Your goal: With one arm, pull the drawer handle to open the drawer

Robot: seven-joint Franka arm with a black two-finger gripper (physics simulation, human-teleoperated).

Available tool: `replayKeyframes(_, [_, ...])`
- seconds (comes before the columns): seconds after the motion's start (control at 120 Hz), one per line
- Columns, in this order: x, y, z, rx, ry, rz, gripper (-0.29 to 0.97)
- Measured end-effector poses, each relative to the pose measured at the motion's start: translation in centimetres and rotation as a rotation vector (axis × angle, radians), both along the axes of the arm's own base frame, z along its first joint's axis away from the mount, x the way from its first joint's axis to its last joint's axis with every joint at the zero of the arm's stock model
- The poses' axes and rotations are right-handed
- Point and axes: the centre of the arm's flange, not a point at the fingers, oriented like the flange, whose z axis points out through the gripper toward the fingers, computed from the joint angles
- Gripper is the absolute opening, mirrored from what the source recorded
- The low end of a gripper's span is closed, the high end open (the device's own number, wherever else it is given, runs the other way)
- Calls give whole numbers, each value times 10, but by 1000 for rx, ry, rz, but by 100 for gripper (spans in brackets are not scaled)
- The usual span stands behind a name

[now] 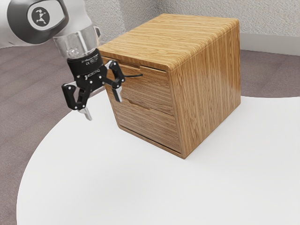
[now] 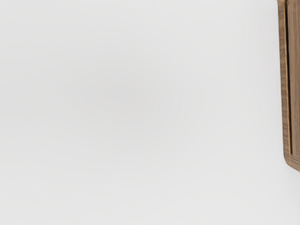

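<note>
Franka arm (image 1: 37, 18): one grey-and-white link with a round joint cap, entering at the upper left of the exterior view and angled down toward the frame's centre-left. Wrist flange (image 1: 76, 44): pale, glossy cylinder, slightly tilted, carrying the black gripper (image 1: 103, 107) beneath it. Fingers (image 1: 118, 93): two, black with pale tips, spread wide apart and pointing downward, one lower and further left, the other higher and further right.

- The cabinet (image 1: 187, 56) stands on the table (image 1: 140, 187), toward its back.
- Upper drawer (image 1: 150, 89) sits above the lower drawer (image 1: 150, 124).
- The handle (image 1: 133, 75) juts out from the upper drawer.
- The gripper (image 1: 104, 107) hangs before the drawers, just beside the handle.
</note>
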Motion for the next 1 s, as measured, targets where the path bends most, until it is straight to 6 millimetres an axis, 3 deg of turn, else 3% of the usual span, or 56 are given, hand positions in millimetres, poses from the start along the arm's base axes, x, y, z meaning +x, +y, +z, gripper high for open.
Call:
replayKeyframes(0.342, [-2,36,4,0,-9,80,68])
replayKeyframes(0.375, [-6,39,18,3,-33,88,68])
replayKeyframes(0.467, [-31,45,82,31,-154,111,68])
replayKeyframes(0.558, [-39,37,102,42,-192,102,68])
replayKeyframes(0.675, [-32,11,101,35,-200,54,68])
replayKeyframes(0.792, [-16,-8,85,26,-195,16,68])
replayKeyframes(0.933, [18,-21,54,21,-206,-13,68])
replayKeyframes(1.0, [27,-16,50,24,-233,-6,68])
